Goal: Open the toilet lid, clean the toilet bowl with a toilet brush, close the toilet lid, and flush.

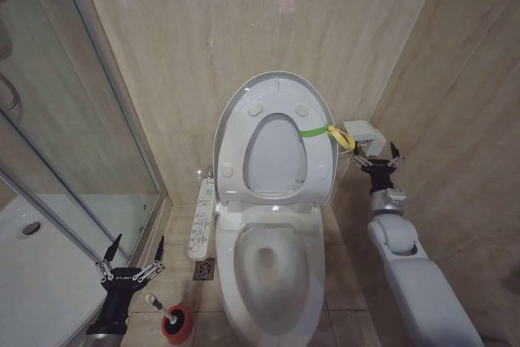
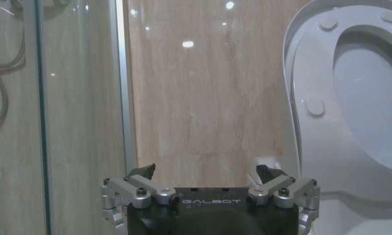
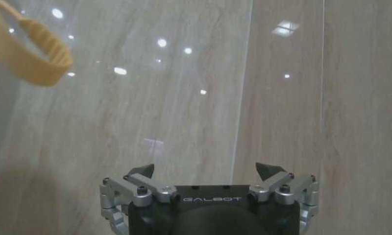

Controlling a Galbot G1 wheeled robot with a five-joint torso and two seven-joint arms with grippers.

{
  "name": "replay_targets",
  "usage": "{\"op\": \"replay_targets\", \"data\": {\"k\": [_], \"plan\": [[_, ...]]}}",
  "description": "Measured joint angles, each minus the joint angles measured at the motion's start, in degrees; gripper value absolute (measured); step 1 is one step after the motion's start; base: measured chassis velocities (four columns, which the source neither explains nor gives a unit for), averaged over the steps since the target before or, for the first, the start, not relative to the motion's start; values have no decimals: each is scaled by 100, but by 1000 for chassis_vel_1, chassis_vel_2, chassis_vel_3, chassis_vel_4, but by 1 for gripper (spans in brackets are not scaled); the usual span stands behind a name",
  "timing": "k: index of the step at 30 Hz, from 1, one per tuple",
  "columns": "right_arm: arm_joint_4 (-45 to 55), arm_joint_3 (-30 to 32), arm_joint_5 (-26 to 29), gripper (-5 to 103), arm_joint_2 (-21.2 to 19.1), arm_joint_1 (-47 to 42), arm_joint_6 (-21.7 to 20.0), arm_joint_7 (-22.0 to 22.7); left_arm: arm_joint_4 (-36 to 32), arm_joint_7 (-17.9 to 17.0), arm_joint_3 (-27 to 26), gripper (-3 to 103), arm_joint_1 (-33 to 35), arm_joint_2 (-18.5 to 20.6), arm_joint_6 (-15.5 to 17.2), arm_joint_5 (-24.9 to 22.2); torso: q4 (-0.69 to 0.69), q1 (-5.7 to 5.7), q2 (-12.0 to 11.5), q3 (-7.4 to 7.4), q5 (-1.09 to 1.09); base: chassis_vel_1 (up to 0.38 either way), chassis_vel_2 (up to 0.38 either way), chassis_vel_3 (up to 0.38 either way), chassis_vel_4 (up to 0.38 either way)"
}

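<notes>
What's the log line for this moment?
toilet lid: raised | toilet brush: in red cup | left gripper: open above brush | right gripper: open beside yellow strap

one toilet lid (image 1: 276, 140), one toilet brush (image 1: 159, 306) — apparently, two tools

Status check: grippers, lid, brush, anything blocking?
Left gripper open, low, above the toilet brush in its red cup. Right gripper open beside the raised toilet lid, near the yellow strap. Toilet bowl unobstructed.

right arm (image 1: 414, 274): white shell | end effector (image 3: 206, 169): black, silver links, GALBOT lettering
</notes>
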Motion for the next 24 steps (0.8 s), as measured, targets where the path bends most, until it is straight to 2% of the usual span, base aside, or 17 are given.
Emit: {"op": "replay_targets", "data": {"k": [15, 24], "plan": [[-239, -231, 69, 100, -2, 776, -183, 46, 0, 0, 0, 100, 0, 0, 0, 0, 0, 0, 0, -1, -1, 0, 0, 0, 0], [-359, -477, 59, 100, 132, 1057, -217, 84, 0, 0, 0, 100, 0, 0, 0, 0, 1, 0, 0, -1, 0, 0, 0, 0, 0]]}}
